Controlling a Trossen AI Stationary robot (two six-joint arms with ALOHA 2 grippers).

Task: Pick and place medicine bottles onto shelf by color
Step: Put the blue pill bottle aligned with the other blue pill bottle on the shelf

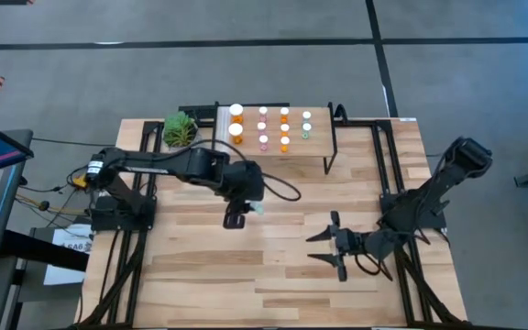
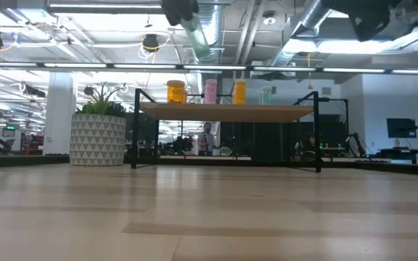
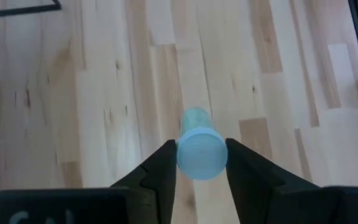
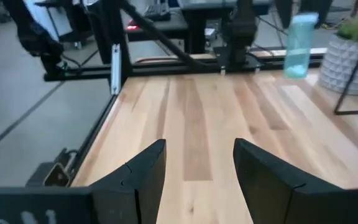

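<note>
Two arms work over the plank table [image 1: 200, 275]. On the left side, the left gripper [image 1: 238, 215] hangs above the middle of the table, well in front of the shelf [image 1: 319, 147]. Its two fingers [image 3: 160, 174] are closed on a green-teal bottle [image 3: 199, 148], one finger on each side of the white cap (from the wrist camera, the body points down toward the wood). From the right wrist camera, the same bottle [image 4: 300, 46] is seen in the air, clear of the table.

Behind it, at the back edge, stands a potted plant [image 1: 180, 129], just beside the shelf. On the shelf the other bottles [image 1: 273, 128] stand upright in rows: two bigger orange ones [image 1: 236, 123] near the white strip [image 1: 224, 124], then pink ones [image 1: 263, 127], small orange ones [image 1: 284, 130] and green-teal ones [image 1: 306, 123], each color in its own column.

On the right side, the right gripper [image 1: 326, 246] waits over the front of the table, with its fingers [image 4: 145, 171] spread apart and nothing between them.
</note>
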